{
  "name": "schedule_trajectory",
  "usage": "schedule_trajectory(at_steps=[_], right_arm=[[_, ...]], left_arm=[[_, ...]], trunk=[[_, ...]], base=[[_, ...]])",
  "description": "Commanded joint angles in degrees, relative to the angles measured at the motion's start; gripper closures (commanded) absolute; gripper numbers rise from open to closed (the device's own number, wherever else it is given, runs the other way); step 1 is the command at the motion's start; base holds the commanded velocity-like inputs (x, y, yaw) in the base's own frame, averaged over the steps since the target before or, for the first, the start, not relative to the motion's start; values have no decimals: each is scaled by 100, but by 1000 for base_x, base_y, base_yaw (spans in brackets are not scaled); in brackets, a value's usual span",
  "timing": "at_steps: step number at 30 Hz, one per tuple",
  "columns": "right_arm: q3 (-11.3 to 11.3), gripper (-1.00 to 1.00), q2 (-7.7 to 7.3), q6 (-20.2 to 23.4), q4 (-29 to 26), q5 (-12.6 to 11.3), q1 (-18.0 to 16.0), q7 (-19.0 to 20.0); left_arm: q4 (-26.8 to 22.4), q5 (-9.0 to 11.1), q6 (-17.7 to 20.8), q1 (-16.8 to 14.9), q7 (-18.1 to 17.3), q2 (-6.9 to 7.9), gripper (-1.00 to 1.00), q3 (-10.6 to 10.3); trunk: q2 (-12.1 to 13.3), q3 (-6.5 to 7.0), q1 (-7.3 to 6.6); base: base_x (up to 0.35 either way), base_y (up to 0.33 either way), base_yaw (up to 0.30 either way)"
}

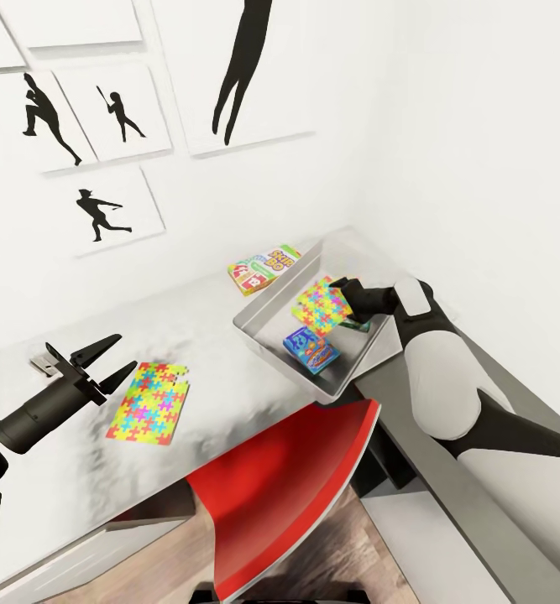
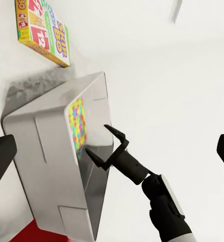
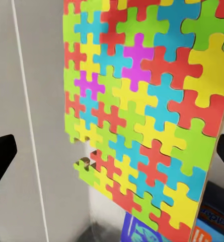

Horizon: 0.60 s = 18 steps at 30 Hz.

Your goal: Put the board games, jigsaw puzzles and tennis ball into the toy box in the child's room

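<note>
The grey toy box (image 1: 275, 298) stands on the table (image 1: 229, 394) in the room's corner. One jigsaw puzzle (image 1: 320, 304) stands tilted on edge inside it, right in front of my right gripper (image 1: 340, 300), which is open with its fingers spread wide of the sheet (image 3: 142, 116). A blue board game (image 1: 311, 348) lies on the box floor, with something green beside it under the gripper. The other puzzle (image 1: 149, 401) lies flat on the table beside my open left gripper (image 1: 127, 352). A yellow board game (image 1: 264, 267) lies behind the box. The tennis ball and bed are out of view.
A red chair (image 1: 288, 478) stands pushed up to the table's front edge, below the box. White walls close in behind and to the right, with black baseball-player silhouettes (image 1: 103, 214) hanging on the back one. My right arm (image 1: 447, 386) reaches over the table's right end.
</note>
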Motion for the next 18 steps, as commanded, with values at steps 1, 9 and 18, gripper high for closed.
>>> schedule_trajectory(at_steps=[1,9,18], right_arm=[[-24,-100,5,14,-10,-60,-10,-57],[-19,-100,1,14,-14,-60,-33,-58],[-16,-100,1,14,-40,-60,-71,-64]], left_arm=[[1,-60,22,-5,-59,0,-100,5],[1,-60,22,-5,-61,0,-100,3],[1,-60,22,-5,-63,0,-100,5]], trunk=[[-9,-8,3],[-9,-8,3],[-9,-8,3]], base=[[0,0,0],[0,0,0],[0,0,0]])
